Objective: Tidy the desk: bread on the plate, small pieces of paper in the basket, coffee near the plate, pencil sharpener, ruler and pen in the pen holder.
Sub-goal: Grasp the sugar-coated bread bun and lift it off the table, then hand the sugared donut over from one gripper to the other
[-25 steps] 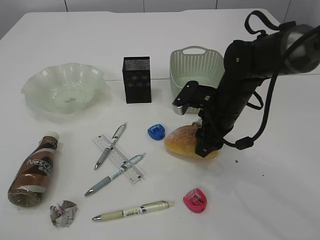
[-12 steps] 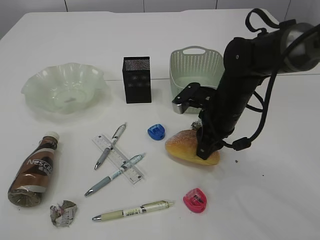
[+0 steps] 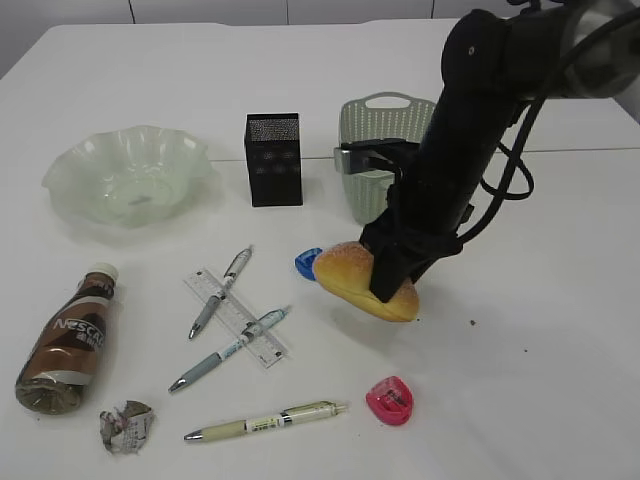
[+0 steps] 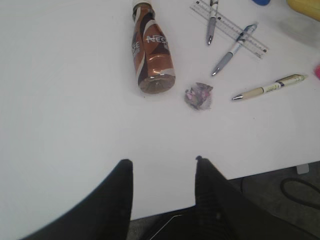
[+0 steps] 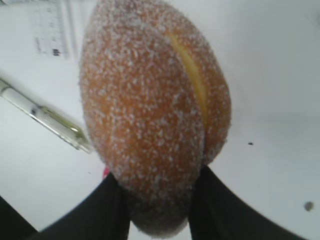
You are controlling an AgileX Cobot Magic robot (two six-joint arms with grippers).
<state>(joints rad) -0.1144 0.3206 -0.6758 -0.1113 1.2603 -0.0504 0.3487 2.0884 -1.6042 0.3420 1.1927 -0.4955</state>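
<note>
- My right hand [image 3: 392, 288] pinches the bread [image 3: 362, 280] by one end, a finger pressed in on each side, and the bun hangs clear of the surface [image 3: 540, 330], near the middle and in front of the basket [image 3: 372, 130].
- The grip is short, at the tip only, so I judge the bun could pivot or slip; I would carry it level and slowly, with no sudden turn.
- The way to the plate [image 3: 128, 175], far left, passes the pen holder [image 3: 273, 158]; I would stay high enough to clear both it and the wavy rim, then lower into the middle before letting go.
- My left hand [image 4: 162, 167] is spread and holds nothing, at the near left edge, with the coffee [image 4: 151, 55] lying on its side beyond it and a paper ball [image 4: 199, 95] just beside the bottle's base.
- The bread covers a small part of a blue sharpener [image 3: 305, 260].
- My arm cuts off the basket's right side.
- In the right wrist view the bun fills the middle of the picture, so I cannot see what lies below it.
</note>
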